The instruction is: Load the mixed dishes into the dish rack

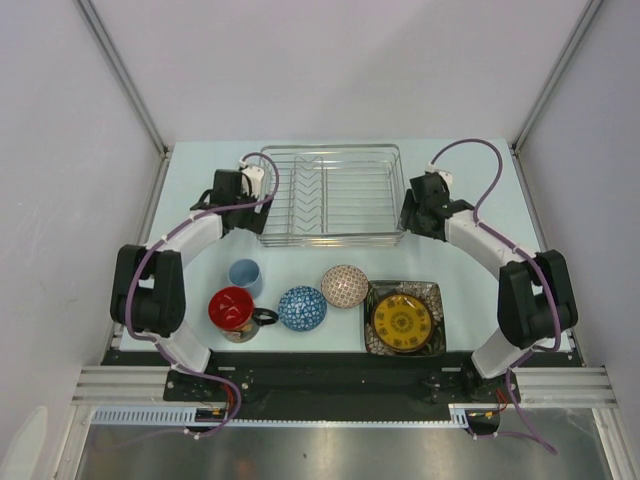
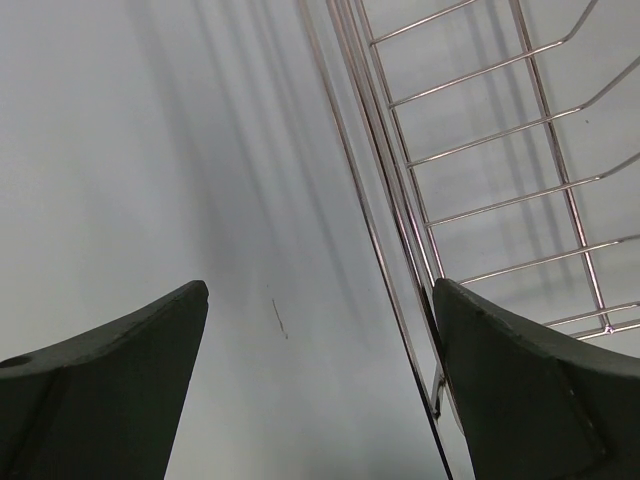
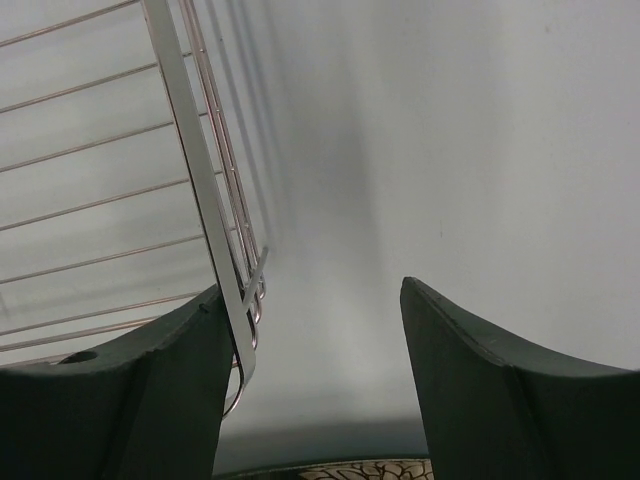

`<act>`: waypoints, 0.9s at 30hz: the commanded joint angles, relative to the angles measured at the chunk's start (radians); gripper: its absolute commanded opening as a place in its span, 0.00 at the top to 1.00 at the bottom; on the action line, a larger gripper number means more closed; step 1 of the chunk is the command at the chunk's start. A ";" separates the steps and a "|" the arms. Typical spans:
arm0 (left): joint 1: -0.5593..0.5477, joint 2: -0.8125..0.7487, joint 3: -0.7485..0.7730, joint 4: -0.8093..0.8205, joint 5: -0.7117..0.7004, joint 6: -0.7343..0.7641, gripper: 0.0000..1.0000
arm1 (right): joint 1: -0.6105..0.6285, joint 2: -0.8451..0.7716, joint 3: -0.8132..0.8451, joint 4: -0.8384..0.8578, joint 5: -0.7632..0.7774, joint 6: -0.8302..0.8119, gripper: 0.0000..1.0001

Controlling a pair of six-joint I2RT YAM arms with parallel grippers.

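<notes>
The dish rack (image 1: 330,195) sits on the table (image 1: 300,265) with nothing in it, its long axis running 9 to 3 o'clock. All five dishes lie in a row at its 6 o'clock, between it and the arm bases. From 3 toward 9 they are the dark square plate (image 1: 403,318), the reddish-white bowl (image 1: 344,286), the blue-patterned bowl (image 1: 301,308), the mug (image 1: 232,310) and the light-blue cup (image 1: 245,273).

Each gripper is at a short end of the rack, away from the dishes. The left gripper (image 2: 320,300) is at the 9 o'clock end, jaws spread wide and holding nothing, with the rack's side wires along its right finger. The right gripper (image 3: 310,290) is at the 3 o'clock end, jaws also apart and empty. The rack's rim runs by its left finger; whether they touch is hard to tell.

The next move likely turns on direction. Every dish lies back toward 6 o'clock from both grippers. The plate is nearer the right arm, and the cup and mug are nearer the left.
</notes>
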State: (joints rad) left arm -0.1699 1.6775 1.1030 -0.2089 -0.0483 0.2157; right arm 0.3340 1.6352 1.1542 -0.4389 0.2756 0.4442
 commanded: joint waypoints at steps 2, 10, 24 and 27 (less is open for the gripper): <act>-0.008 -0.078 -0.037 0.013 -0.013 0.040 0.00 | -0.010 -0.052 -0.120 -0.127 0.085 0.002 0.31; -0.011 -0.151 0.012 -0.023 -0.021 0.042 0.00 | -0.036 -0.158 -0.123 -0.104 0.089 -0.002 0.19; -0.014 -0.406 0.216 -0.231 0.132 0.008 0.00 | 0.083 -0.515 -0.111 -0.126 0.100 -0.019 0.04; -0.042 -0.436 0.225 -0.311 0.257 0.008 0.00 | 0.112 -0.525 -0.111 -0.184 0.085 -0.007 0.00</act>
State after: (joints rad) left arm -0.1848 1.2808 1.2930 -0.3809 0.0418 0.2371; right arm 0.4225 1.1099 1.0241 -0.5491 0.3672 0.4297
